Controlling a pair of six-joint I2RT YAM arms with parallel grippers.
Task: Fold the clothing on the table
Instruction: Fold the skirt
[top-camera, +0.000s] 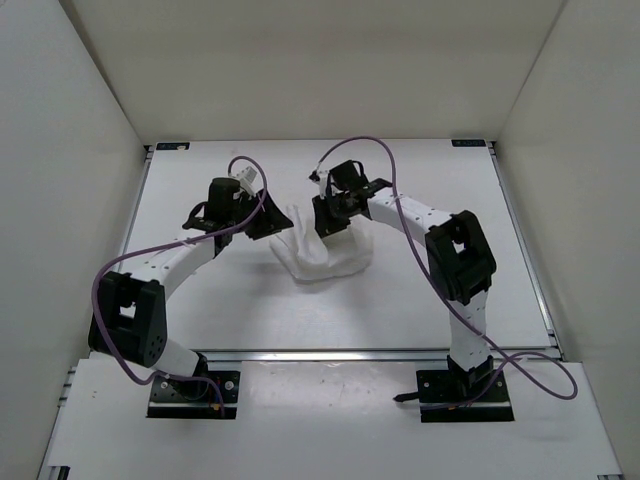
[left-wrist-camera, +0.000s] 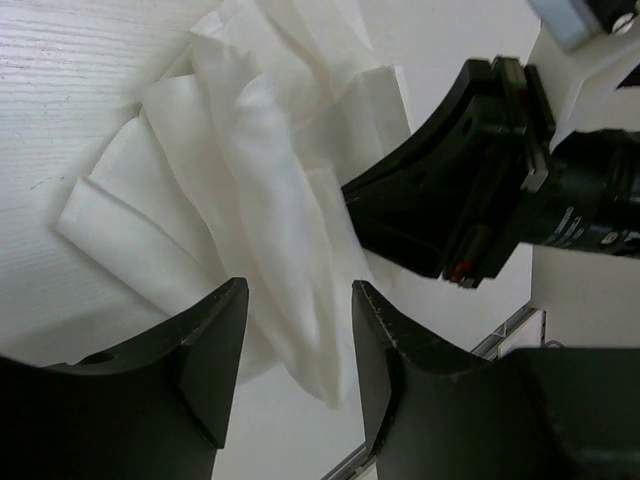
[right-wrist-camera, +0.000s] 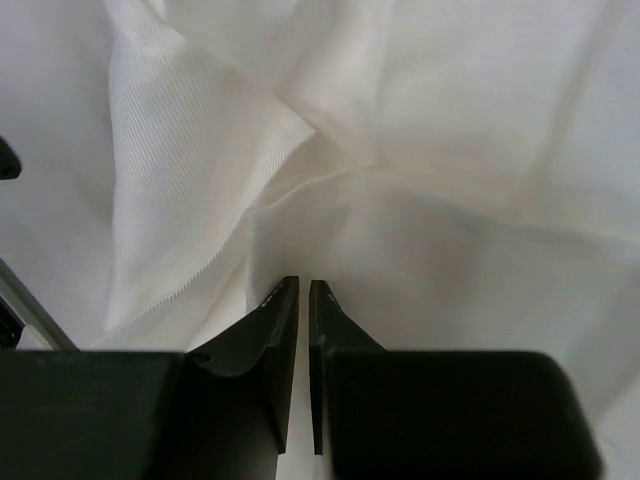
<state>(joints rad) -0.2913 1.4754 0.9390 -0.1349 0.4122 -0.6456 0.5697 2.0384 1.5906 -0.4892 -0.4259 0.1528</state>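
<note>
Bunched clothing (top-camera: 325, 258) at table (top-camera: 420, 310) centre, far from edges

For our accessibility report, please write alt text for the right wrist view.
The right end effector, its black jaws almost touching, pinches a fold of the wrinkled white clothing, which fills nearly the whole view.

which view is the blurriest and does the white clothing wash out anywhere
top external: even soft light, the clothing barely separates from the white table; left wrist: the left gripper is near-black and soft, folds sharper; right wrist: weave crisp upper left, softest lower right
</note>
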